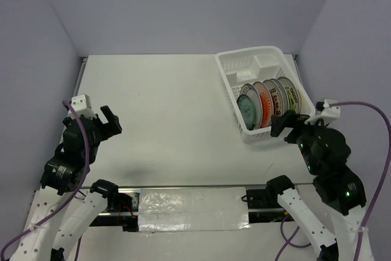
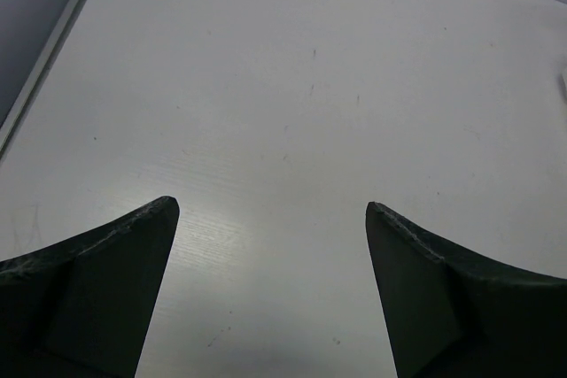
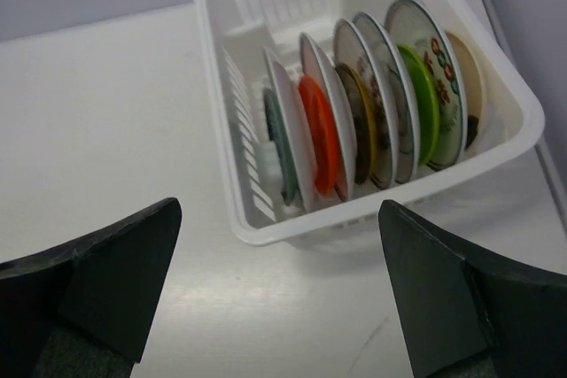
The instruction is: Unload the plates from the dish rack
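Note:
The white dish rack (image 1: 228, 84) stands at the table's far right, and it shows in the right wrist view (image 3: 217, 59). Several plates stand on edge in it, side by side. From left to right they include teal (image 3: 280, 148), orange sunburst (image 3: 319, 135), golden-tan (image 3: 362, 121), yellow-green (image 3: 422, 104) and a pale one (image 3: 470, 81). The teal (image 1: 247, 109) and orange (image 1: 267, 102) plates also show from above. My right gripper (image 1: 288, 125) (image 3: 279, 208) is open and empty, just in front of the rack's near end. My left gripper (image 1: 109, 123) (image 2: 270, 206) is open and empty over bare table at the left.
The rack's far end holds a small compartment (image 1: 267, 60). A raised rail (image 1: 82, 71) runs along the table's left edge, and grey walls close in the left, back and right sides. The rack's right side lies close to the table's right edge (image 3: 496, 24).

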